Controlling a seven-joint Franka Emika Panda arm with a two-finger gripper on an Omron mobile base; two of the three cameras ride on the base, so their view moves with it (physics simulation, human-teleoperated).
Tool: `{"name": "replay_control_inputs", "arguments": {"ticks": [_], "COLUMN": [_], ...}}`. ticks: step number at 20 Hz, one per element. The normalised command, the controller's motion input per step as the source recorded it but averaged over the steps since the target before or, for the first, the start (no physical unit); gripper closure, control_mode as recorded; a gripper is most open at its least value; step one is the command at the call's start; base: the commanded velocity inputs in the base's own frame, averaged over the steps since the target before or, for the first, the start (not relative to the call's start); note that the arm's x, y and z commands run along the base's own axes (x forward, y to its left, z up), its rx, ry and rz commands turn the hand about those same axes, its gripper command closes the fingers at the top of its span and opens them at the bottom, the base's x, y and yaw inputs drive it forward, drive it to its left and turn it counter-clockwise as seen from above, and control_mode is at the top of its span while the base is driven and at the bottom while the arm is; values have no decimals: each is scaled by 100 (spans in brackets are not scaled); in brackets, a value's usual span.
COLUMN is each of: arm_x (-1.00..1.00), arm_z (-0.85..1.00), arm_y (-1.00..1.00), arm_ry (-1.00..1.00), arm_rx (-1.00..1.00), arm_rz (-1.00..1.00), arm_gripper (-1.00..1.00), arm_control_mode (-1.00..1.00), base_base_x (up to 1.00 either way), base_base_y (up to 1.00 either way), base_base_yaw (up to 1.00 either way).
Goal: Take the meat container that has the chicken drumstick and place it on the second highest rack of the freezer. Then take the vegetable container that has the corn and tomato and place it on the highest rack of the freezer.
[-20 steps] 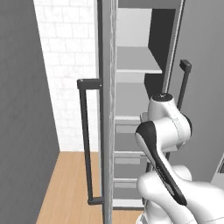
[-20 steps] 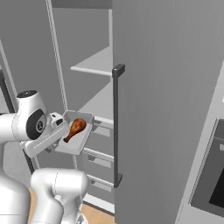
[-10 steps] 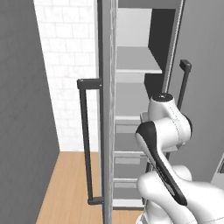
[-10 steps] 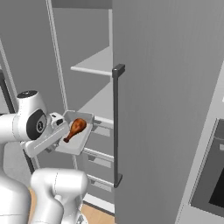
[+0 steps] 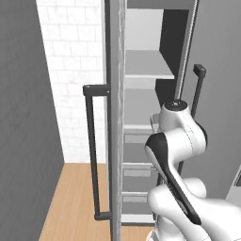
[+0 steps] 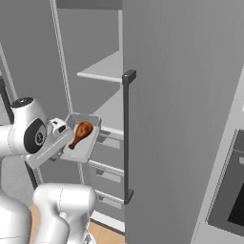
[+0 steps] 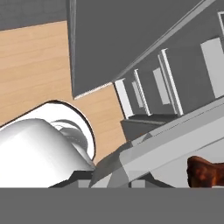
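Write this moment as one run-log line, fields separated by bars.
phase: carrying | gripper: shut on meat container | contents: chicken drumstick | freezer: open | second highest rack: not yet loaded

Rendered kitchen, open freezer (image 6: 157, 71) with shelves, wall oven (image 6: 231, 200), tiled wall (image 5: 75, 56)

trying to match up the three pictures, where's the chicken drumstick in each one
Left base view: not in it; the arm's white body stands in front of the open freezer.
Right base view: the chicken drumstick lies in a grey container left of centre, level with the lower white shelf.
Hand view: its brown end shows at the bottom right edge.
Shared landmark: the grey drawers under the shelves.
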Motion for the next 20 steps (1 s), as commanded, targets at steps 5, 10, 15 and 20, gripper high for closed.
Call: {"name": "replay_control_inputs", "arguments": {"ticks": [5,10,15,20], "arm_x": [66,100,100,100], "arm_z": [4,-14,-42,-28], "arm_y": [10,-1,-15,-29], "arm_ry": [-5,1,5,0], "arm_rx": [-2,0,0,0], "arm_rz": [1,0,0,0], "arm_gripper": [100,100,100,100], "arm_control_mode": [-100,-100,-100,-100], "base_base_x": [0,0,0,0], "base_base_y": [0,0,0,0], "base_base_yaw": [0,0,0,0]}}
